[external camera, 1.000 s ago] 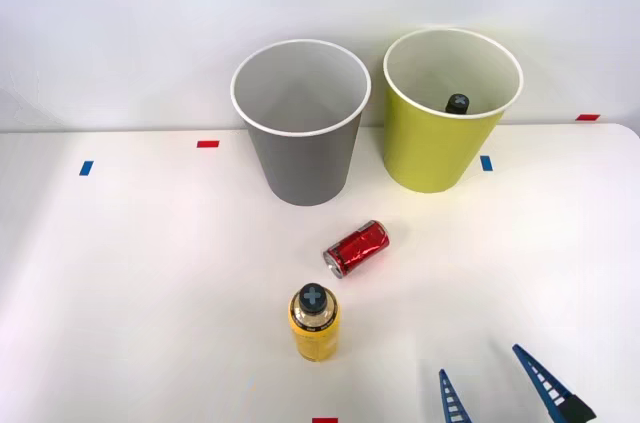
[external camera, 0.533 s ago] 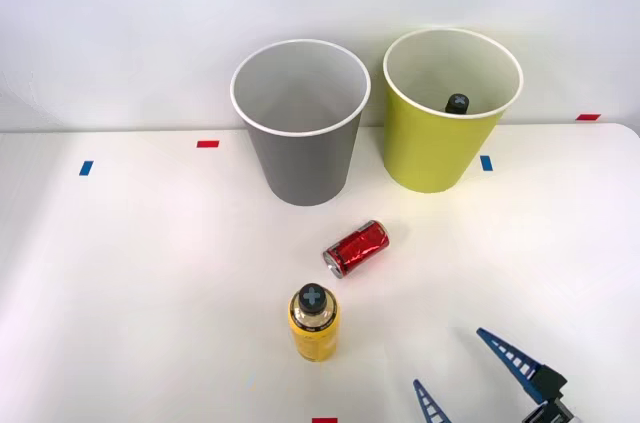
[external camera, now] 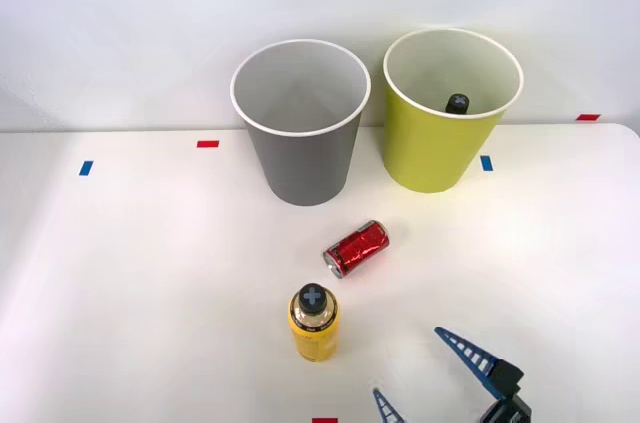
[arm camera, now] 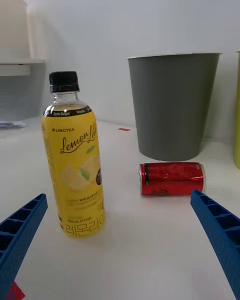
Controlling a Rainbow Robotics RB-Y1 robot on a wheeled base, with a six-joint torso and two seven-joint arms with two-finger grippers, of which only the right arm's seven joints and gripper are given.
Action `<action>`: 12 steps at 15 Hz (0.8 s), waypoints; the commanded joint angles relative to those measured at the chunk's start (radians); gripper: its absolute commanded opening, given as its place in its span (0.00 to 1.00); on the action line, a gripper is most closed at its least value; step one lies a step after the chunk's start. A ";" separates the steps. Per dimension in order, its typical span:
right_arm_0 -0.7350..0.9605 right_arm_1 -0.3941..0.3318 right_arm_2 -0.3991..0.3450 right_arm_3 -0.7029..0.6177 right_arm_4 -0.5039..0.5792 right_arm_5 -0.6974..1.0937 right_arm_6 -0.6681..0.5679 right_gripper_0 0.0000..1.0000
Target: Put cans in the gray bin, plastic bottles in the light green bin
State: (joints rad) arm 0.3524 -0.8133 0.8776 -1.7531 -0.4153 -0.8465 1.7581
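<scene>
From my station I see the right gripper (external camera: 425, 383) low over the near right part of the white tabletop (external camera: 140, 273), its blue ribbed fingers (arm camera: 217, 230) spread wide apart and holding nothing. The yellow bottle (external camera: 314, 323) stands upright near the front edge, black cap on top, just left of the gripper and not touching it; through the wrist camera the same bottle (arm camera: 74, 155) stands between the two open fingers, nearer to one of them, with its lemon tea label facing the lens. The red can (external camera: 356, 248) lies on its side a little beyond the bottle, apart from it, with one silver end turned toward the bottle's side. In the wrist camera the can (arm camera: 171, 178) lies in front of the gray bin (arm camera: 172, 105). Farther back the gray bin (external camera: 301, 123) stands upright by the wall, and I see nothing inside it. Just beside it to the right stands the light green bin (external camera: 440, 113), where a black cap (external camera: 457, 103) pokes up against the inner wall. Small red tape marks (external camera: 207, 144) and blue tape marks (external camera: 86, 168) dot the tabletop.
</scene>
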 commanded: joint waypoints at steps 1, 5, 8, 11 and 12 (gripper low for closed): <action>-0.089 -0.004 0.077 0.000 -0.065 -0.005 0.026 1.00; -0.115 0.008 0.095 0.001 -0.065 0.007 0.034 1.00; -0.153 0.009 0.155 0.001 -0.095 0.020 0.046 1.00; -0.199 0.031 0.199 0.001 -0.118 0.020 0.075 1.00; -0.208 0.039 0.204 0.001 -0.123 0.029 0.078 1.00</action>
State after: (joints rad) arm 0.1555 -0.7837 1.0741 -1.7519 -0.5332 -0.8249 1.8309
